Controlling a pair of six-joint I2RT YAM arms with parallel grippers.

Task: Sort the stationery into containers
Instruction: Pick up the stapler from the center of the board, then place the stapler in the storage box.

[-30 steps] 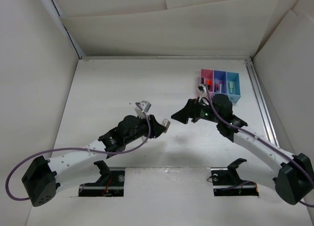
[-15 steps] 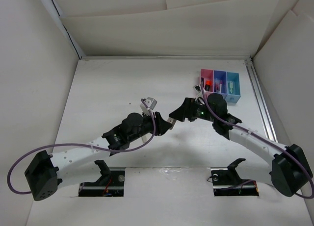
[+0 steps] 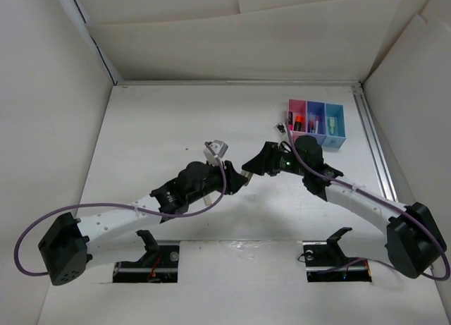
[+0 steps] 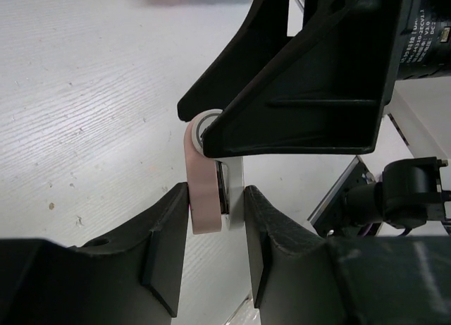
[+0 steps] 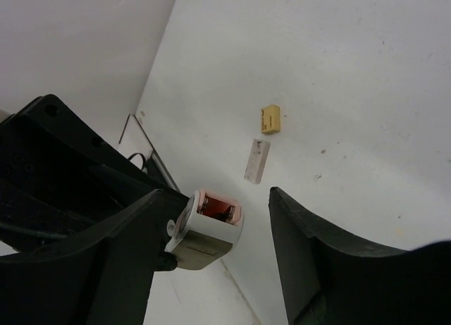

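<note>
Stationery piece (image 4: 203, 191), pink with a white end (what kind, I can't tell), is up off the counter (image 3: 176, 120) at the middle of the overhead view, pinched flat between the fingers of the left hand (image 4: 215, 212). That arm comes in from eight o'clock. The right arm reaches in from four o'clock, and the right hand (image 5: 215, 193) is spread wide with a finger on either side of the piece. It looks like a handoff, and I'd say the right hand has no grip yet.

Here's the worry. From the right wrist the piece sits nearer one finger than the other, so a squeeze from here could push it sideways or twist it out of the left hand's pinch. A good half of it pokes out beyond the left fingers, which leaves enough to grab and makes a finger-on-finger clash less likely. If the left hand lets go before the right one has it, down it goes.

The bins (image 3: 336, 138) wait at one o'clock, well apart from the two hands, so a weak hold could also slip on the way over.
</note>
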